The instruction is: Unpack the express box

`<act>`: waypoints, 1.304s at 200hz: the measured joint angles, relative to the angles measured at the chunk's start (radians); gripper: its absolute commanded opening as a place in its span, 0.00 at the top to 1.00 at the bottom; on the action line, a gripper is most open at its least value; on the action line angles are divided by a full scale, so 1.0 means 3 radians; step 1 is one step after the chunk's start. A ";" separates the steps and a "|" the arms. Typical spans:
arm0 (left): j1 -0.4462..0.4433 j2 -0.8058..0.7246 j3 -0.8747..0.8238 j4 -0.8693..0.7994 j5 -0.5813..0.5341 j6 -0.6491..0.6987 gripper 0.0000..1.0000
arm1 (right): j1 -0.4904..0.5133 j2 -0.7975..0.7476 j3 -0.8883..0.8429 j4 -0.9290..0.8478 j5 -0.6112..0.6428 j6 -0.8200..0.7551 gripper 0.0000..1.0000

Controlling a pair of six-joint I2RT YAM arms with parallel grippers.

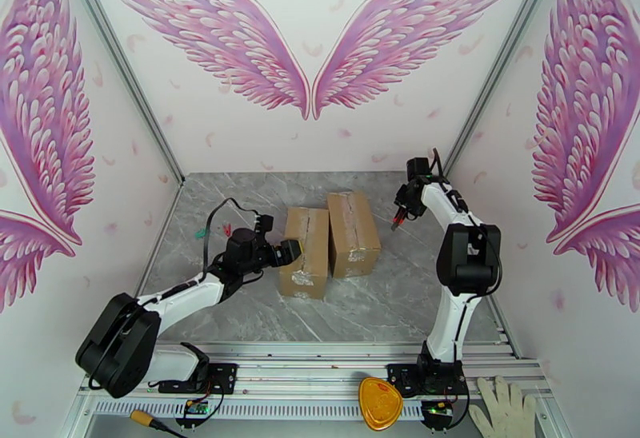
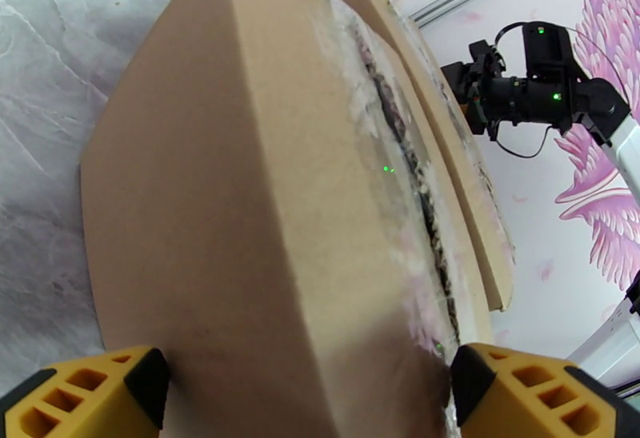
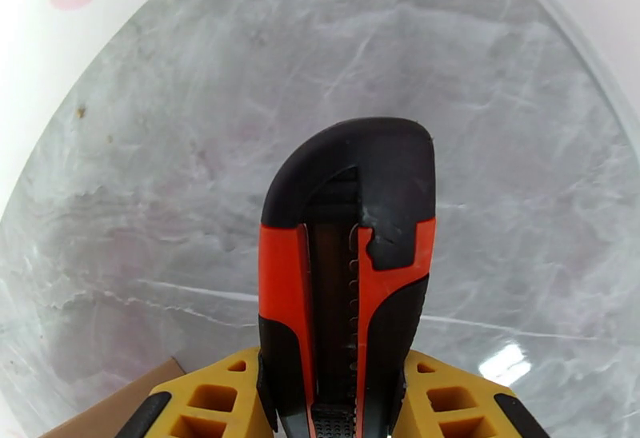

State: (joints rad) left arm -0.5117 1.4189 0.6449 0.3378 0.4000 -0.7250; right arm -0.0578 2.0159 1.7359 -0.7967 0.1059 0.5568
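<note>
Overhead, the grey marble-patterned surface carries two brown cardboard boxes side by side near its middle, long sides almost touching: the left-hand taped box sits a little nearer the arm bases, and the right-hand taped box lies just beyond and beside it. Two white-and-black arms reach in, one from each side. On the rail at the near edge, seen from the top camera, lie one white fabric glove and one yellow-orange rounded plastic piece. The left tool sits low at the left-hand box's left side. Its wrist camera adds what the top view cannot: the yellow fingers stand wide apart, one by the box's long left side, the other over its top, with clear, wrinkled tape running along the top seam. Whether the pads press the cardboard cannot be told. The right tool hangs above bare surface, right of the right-hand box and apart from it. It is clamped on one orange-and-black utility knife. Its wrist camera shows the knife's notched slider track, while the top view gives just a small reddish sliver.
</note>
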 measured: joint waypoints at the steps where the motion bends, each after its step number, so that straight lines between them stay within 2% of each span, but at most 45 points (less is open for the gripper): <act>1: -0.0005 0.0013 0.0013 0.0000 0.0000 -0.0003 0.01 | -0.0003 -0.0003 0.0000 -0.0001 -0.0001 -0.0001 0.66; 40: -0.0122 0.0392 0.0370 0.0031 0.0079 0.0036 0.01 | -0.0019 -0.0184 0.0000 -0.0099 0.0009 -0.0055 0.66; 69: -0.0202 0.0449 0.0439 0.0017 0.0080 0.0078 0.01 | -0.0017 -0.0284 -0.0025 -0.0090 0.0010 -0.0092 0.66; 90: -0.0215 0.0327 0.0437 -0.0092 -0.0078 0.0207 0.01 | -0.0017 -0.0415 -0.0212 -0.0066 0.0031 -0.0113 0.66; 124: -0.0135 -0.0158 0.0486 -0.0361 -0.0338 0.0596 0.01 | -0.0017 -0.0778 -0.0787 -0.0038 0.0097 -0.0114 0.66; 150: 0.0038 -0.0155 0.0759 -0.0511 -0.0341 0.0853 0.01 | -0.0013 -0.1100 -0.1239 -0.0006 0.0112 -0.0100 0.66; 187: 0.0272 0.0388 0.1474 -0.0619 -0.0154 0.1050 0.01 | 0.0051 -0.1630 -0.1888 0.0066 0.0139 -0.0062 0.67; 222: 0.0310 0.0961 0.2033 -0.0678 0.0067 0.1108 0.01 | 0.0151 -0.2267 -0.2433 0.0112 0.0154 -0.0025 0.70; 261: 0.0332 0.1459 0.2552 -0.0777 0.0248 0.1081 0.01 | 0.0559 -0.2856 -0.2688 0.0179 0.0178 0.0010 0.74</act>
State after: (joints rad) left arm -0.4122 1.8565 1.4105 0.1047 0.4744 -0.4007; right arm 0.1101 1.1591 0.9295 -0.7429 0.1593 0.5598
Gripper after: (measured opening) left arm 0.988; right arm 0.360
